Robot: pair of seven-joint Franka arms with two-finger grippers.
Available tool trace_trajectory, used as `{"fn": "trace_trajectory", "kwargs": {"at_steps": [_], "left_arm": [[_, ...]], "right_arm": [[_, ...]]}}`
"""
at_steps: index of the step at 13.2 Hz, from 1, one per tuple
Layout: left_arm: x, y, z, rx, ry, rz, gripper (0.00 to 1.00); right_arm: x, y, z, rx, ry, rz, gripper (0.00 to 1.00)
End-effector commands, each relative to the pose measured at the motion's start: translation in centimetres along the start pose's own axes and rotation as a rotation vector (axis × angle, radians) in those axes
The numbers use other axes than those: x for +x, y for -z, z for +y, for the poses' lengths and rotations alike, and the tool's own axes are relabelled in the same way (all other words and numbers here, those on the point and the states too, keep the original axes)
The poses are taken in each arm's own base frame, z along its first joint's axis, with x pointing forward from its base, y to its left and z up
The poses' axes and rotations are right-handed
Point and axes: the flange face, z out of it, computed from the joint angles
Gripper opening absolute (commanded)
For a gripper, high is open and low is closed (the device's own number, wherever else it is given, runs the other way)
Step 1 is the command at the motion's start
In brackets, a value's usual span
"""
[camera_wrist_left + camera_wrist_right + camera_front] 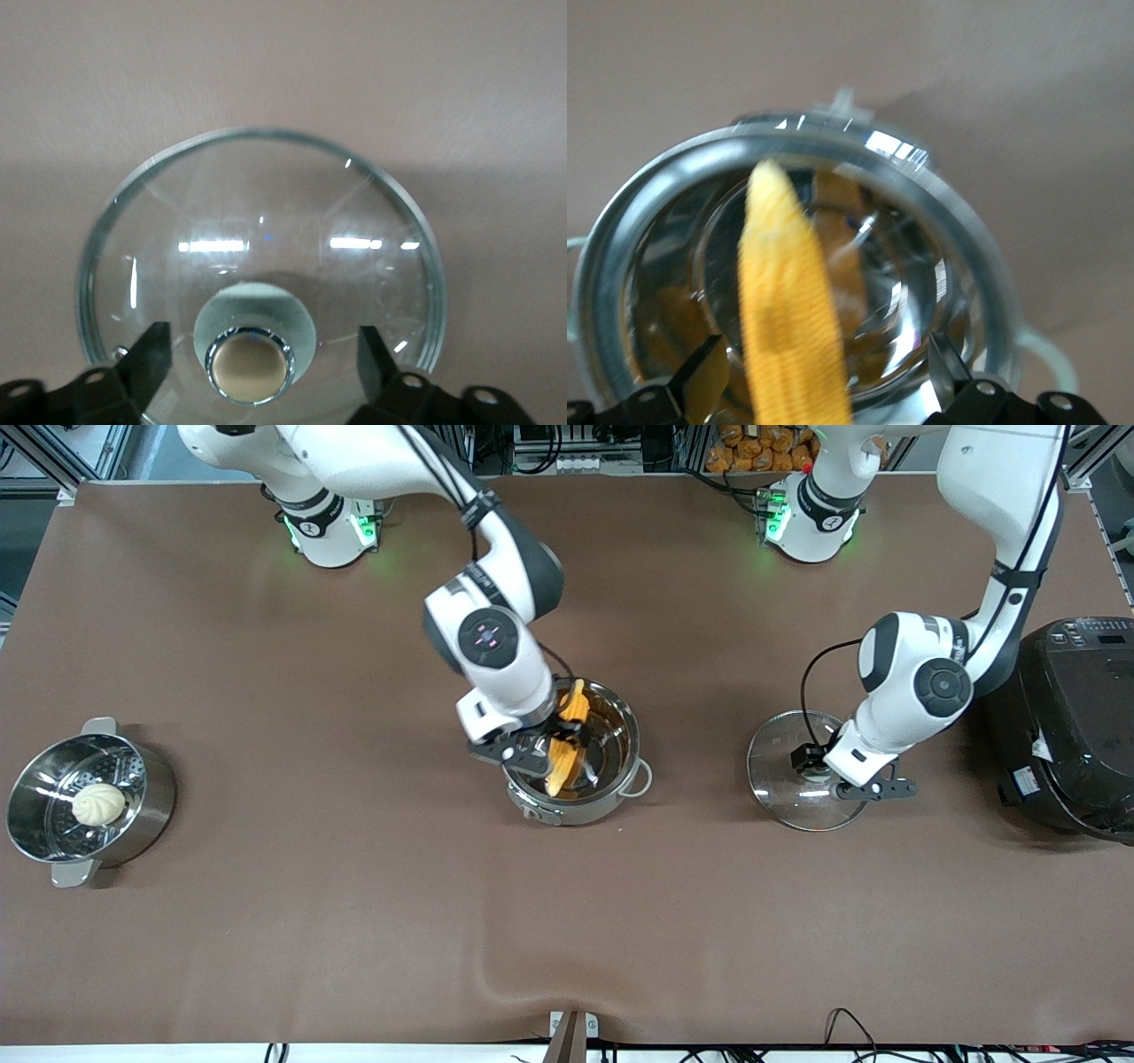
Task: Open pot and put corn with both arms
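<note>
The steel pot [580,808] stands open at the table's middle. The yellow-orange corn [567,737] leans inside it, one end up at the rim farther from the front camera. My right gripper [551,749] is just over the pot, open, with its fingers wide on either side of the corn [788,310] and not pressing it; the pot's rim [682,164] rings them. The glass lid [780,779] lies flat on the table toward the left arm's end. My left gripper [828,775] is over it, open, its fingers apart on either side of the copper knob [250,365].
A steamer pot [151,797] holding a white bun [97,804] stands at the right arm's end of the table. A large black rice cooker [1072,726] stands at the left arm's end, close beside the left arm's wrist.
</note>
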Motion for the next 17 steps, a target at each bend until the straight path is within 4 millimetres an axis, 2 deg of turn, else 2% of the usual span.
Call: {"fn": "trace_trajectory", "kwargs": {"at_steps": [1, 3, 5, 6, 7, 9, 10, 11, 13, 15, 17], "left_arm": [[2.8, 8.2, 0.7, 0.007, 0.006, 0.003, 1.0], [4.9, 13.6, 1.8, 0.013, -0.004, -0.024, 1.0], [5.6, 16.8, 2.8, 0.011, -0.014, -0.019, 1.0], [5.6, 17.4, 3.2, 0.01, -0.021, -0.02, 1.0], [5.6, 17.7, 3.2, 0.01, -0.021, -0.02, 1.0], [5.6, 18.1, 3.1, 0.011, -0.023, -0.015, 1.0], [5.6, 18.5, 3.1, 0.01, -0.026, -0.009, 1.0], [5.6, 18.6, 3.1, 0.011, -0.029, -0.014, 1.0], [5.9, 20.4, 3.1, 0.013, -0.034, -0.015, 1.0], [6.1, 23.3, 2.9, 0.023, -0.032, -0.021, 1.0], [5.7, 24.8, 2.5, 0.034, -0.029, -0.053, 1.0]], "right_arm": [[6.2, 7.0, 6.2, 0.024, 0.022, 0.022, 1.0], [9.9, 10.6, 10.5, 0.037, 0.056, 0.057, 1.0], [11.8, 14.1, 14.7, 0.039, 0.067, 0.056, 1.0], [12.8, 16.2, 17.3, 0.039, 0.049, 0.056, 1.0], [12.5, 17.5, 19.0, 0.023, 0.117, 0.076, 1.0], [13.2, 21.8, 25.0, 0.033, 0.142, 0.111, 1.0], [13.1, 23.9, 27.3, 0.027, 0.138, 0.104, 1.0], [13.1, 25.4, 28.4, -0.015, 0.161, 0.115, 1.0], [11.9, 27.8, 29.9, -0.158, 0.208, 0.125, 1.0], [11.0, 30.3, 31.6, -0.199, 0.175, 0.047, 1.0], [11.1, 32.8, 34.1, -0.181, 0.174, 0.028, 1.0]]}}
